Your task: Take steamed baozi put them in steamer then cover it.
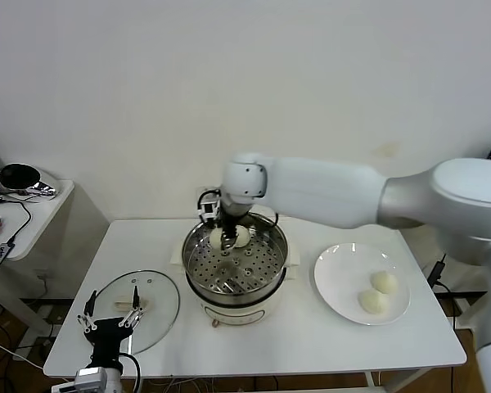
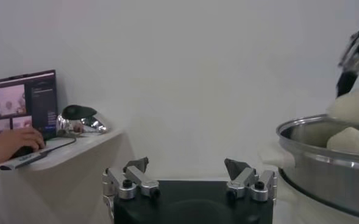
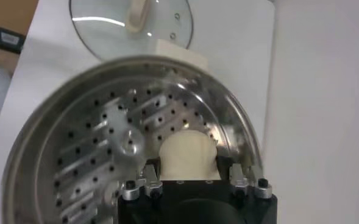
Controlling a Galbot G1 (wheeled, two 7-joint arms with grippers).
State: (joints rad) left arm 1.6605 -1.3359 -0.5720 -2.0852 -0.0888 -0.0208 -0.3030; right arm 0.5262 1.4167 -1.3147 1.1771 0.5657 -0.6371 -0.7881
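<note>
Right end effector point(image 1: 227, 238) grips a baozi point(image 3: 188, 153) over the steamer point(image 1: 198, 270); dropping early could bump the bun point(image 1: 243, 236) inside. Left end effector point(image 1: 109, 315) idles, open.

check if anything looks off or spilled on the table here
Nothing stands out. The steamer sits upright, one baozi already in it and another held in the right claw over the tray. Two more wait on the plate. The cover lies flat by the open, idle left claw.
</note>
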